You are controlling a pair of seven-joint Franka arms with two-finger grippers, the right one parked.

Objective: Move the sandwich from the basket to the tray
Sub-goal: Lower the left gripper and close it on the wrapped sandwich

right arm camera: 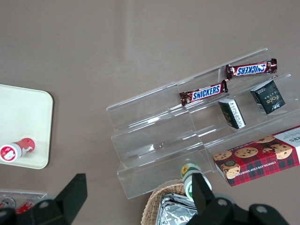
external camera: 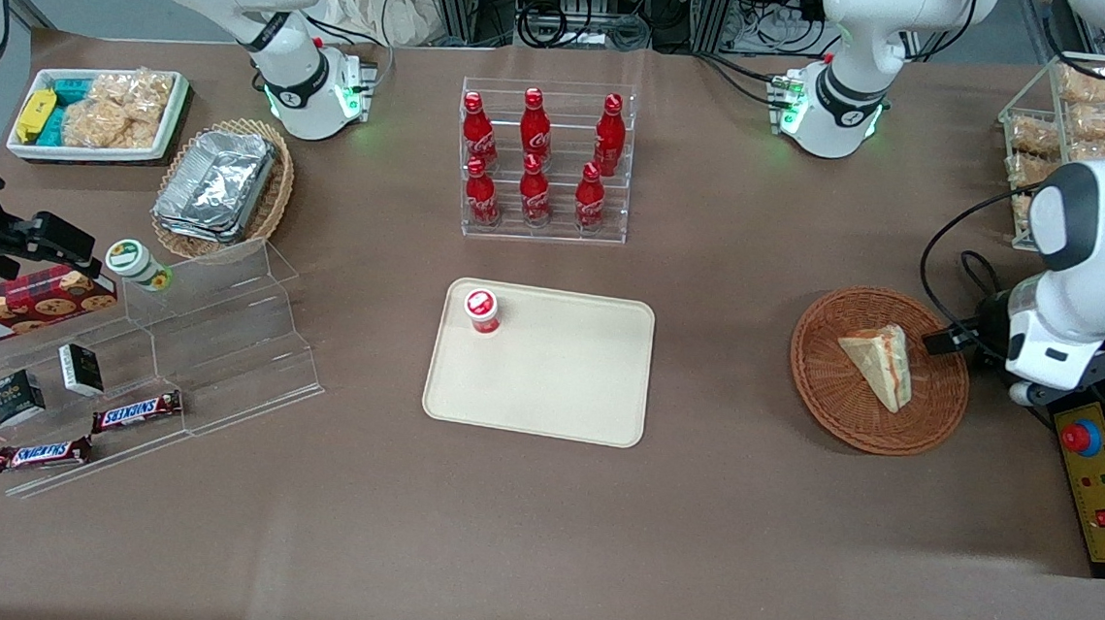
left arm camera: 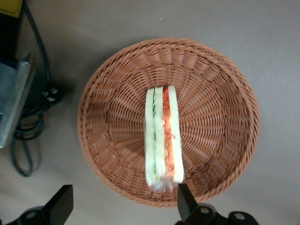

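Observation:
The sandwich (external camera: 879, 364), a wrapped white-bread wedge with red and green filling, lies in the round reddish-brown wicker basket (external camera: 825, 378). In the left wrist view the sandwich (left arm camera: 163, 136) rests on its side in the middle of the basket (left arm camera: 215, 122). My left gripper (external camera: 951, 340) hovers at the basket's rim on the working arm's side. In the wrist view the gripper (left arm camera: 124, 204) is open wide and empty, above the basket's rim, with one fingertip (left arm camera: 185, 199) near the sandwich's wrapped end. The cream tray (external camera: 557, 388) lies at the table's middle.
A small red-capped bottle (external camera: 482, 310) stands on the tray's corner. A rack of red cola bottles (external camera: 544, 159) stands farther from the camera than the tray. A yellow control box (external camera: 1099, 489) and cables (left arm camera: 28, 136) lie beside the basket. A clear stepped stand (external camera: 221, 326) is toward the parked arm's end.

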